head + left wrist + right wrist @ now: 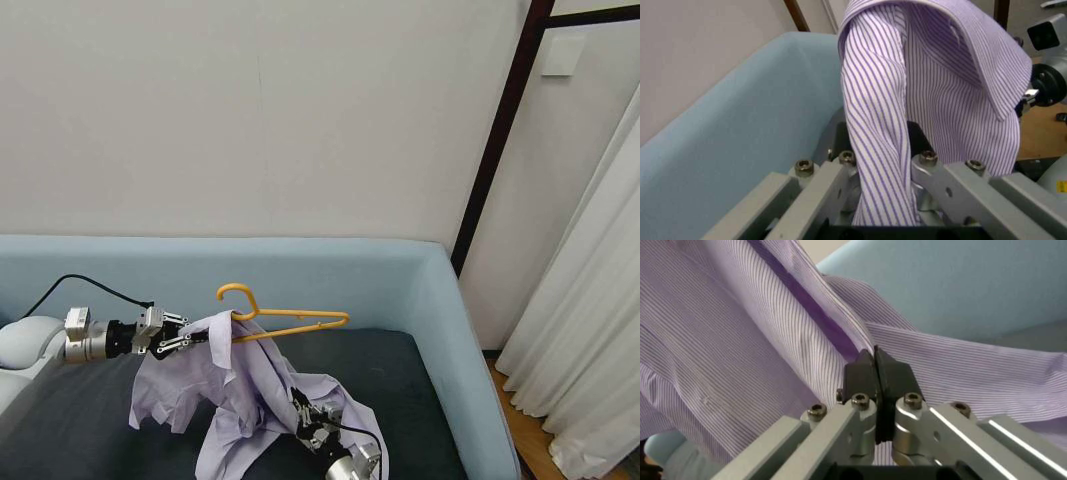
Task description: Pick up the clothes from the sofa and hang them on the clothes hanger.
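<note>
Right, both arms are on the cloth at this moment. The left gripper (190,338) is up over the sofa (330,270), level with the yellow hanger (300,320). Its jaws are clamped around a thick fold of the striped shirt (240,395) near the collar, and in the left wrist view the fabric fills the gap between them. One arm of the hanger disappears into that same bunch. I judge the left grip is carrying hanger and shirt together, though that end is hidden under cloth. The other arm of the hanger juts out bare toward the robot's right, hook up.

The right gripper (312,425) is low, close to the dark seat cushion (410,370). Its jaws are pinched tight on the open front edge of the shirt, pads meeting with just a thin layer between. The rest of the shirt hangs in a loose heap down to the cushion.

So one shoulder looks to be on and the other is not. Now the dangers. If the right arm pulls harder than the left grip can bear, the collar slides out, and hanger and shirt drop onto the sofa. A pull at the wrong angle could drag the cloth off the covered end. That right-hand pinch holds only an edge, so it could slip. And the loose heap may snag on the bare end.
</note>
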Motion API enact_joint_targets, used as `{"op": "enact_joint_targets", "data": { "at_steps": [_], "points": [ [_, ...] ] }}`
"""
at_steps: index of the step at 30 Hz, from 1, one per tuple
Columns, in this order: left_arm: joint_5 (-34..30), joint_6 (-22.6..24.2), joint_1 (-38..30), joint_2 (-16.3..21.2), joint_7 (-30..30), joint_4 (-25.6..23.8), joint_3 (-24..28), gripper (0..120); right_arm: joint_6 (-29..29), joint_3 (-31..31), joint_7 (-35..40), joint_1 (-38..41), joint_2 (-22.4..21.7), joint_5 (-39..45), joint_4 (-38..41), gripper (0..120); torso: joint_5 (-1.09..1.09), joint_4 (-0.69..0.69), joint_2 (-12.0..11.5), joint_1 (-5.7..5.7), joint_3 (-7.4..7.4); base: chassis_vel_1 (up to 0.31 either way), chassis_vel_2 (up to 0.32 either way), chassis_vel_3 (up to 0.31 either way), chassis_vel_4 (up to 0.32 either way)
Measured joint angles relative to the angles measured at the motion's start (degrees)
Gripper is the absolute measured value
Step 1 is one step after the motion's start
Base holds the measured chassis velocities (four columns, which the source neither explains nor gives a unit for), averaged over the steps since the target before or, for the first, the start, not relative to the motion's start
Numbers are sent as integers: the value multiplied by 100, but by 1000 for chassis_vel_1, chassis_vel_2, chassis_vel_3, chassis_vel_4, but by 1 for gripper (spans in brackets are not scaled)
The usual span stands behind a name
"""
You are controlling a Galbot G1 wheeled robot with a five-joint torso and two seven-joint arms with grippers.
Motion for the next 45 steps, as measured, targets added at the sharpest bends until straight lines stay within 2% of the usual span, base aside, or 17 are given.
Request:
{"op": "enact_joint_targets", "data": {
  "at_steps": [5,14,22,33,42,45],
  "points": [
    [-19,-74,-29,-6,4,37,-1,6,-25,304,-23,-36,-126,-365,246,0,0,0,0,0,0,0,0,0,0],
    [-40,-297,-313,-130,271,254,129,6,-416,1271,129,121,-876,-592,1257,0,1,-1,0,0,0,0,0,0,0],
    [-23,-347,-655,-227,460,325,339,6,-513,1513,128,210,-1160,-734,1792,0,1,0,0,0,0,0,0,0,0],
    [106,-353,-1166,-77,563,433,765,3,-371,1618,-226,258,-1204,-1287,1801,0,0,0,0,0,0,0,0,0,0],
    [-134,-315,-1958,173,844,599,1561,3,-113,1669,-1014,504,-1505,-1226,1569,0,0,0,0,0,0,0,0,0,0],
    [-238,-269,-2469,229,1092,727,1905,3,27,1689,-1503,659,-1662,-1008,1453,0,0,-1,0,0,0,0,0,0,0]
  ]
}}
